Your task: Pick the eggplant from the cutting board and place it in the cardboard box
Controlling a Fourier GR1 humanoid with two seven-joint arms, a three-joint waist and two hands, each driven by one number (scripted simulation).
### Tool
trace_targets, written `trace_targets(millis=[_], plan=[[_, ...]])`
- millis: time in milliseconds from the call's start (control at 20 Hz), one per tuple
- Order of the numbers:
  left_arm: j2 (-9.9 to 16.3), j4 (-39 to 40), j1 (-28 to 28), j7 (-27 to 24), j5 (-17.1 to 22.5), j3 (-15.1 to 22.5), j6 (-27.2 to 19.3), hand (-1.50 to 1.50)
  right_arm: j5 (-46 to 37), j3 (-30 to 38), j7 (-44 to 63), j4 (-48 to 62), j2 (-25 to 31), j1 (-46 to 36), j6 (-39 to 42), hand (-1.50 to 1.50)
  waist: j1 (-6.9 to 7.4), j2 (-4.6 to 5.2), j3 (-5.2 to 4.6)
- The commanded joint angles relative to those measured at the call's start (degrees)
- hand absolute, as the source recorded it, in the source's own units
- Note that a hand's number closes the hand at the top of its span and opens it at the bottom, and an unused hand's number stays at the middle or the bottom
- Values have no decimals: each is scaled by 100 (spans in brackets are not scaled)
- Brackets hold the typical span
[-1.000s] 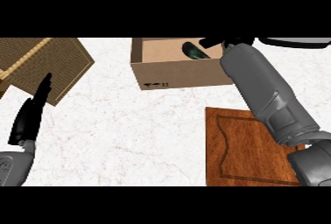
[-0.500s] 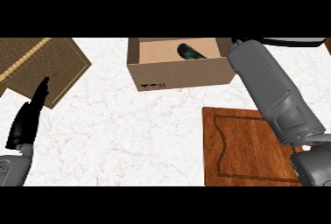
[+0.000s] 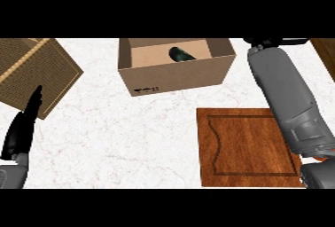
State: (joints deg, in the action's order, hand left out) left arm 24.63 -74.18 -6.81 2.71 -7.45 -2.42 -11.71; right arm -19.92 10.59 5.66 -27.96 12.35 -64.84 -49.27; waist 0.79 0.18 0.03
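Dark glossy eggplant [image 3: 181,54] lies inside open brown cardboard box [image 3: 175,66] | reddish wooden cutting board [image 3: 248,146] bare | placement judged done | right hand [image 3: 274,42] beside box, fingers: cannot tell | left hand [image 3: 21,128] resting, fingers straight

One head view looks steeply down on the white counter [image 3: 131,133], fairly near; the cardboard box [image 3: 175,75] sits by its far edge, the cutting board [image 3: 248,146] toward its near right corner
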Motion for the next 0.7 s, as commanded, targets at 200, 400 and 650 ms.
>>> trace_targets(millis=[200,400,650], plan=[[55,-478,492,177,-105,-166,-113,0,57,-277,482,-1827,315,1683,379,-150,-290,-123,-5],[44,-323,498,137,-39,-235,-8,0,226,-395,527,-3140,743,2823,1024,-150,-361,-124,-7],[238,-211,279,165,70,-429,243,0,123,-766,1600,-4865,1096,3929,1722,-150,-325,-98,-12]])
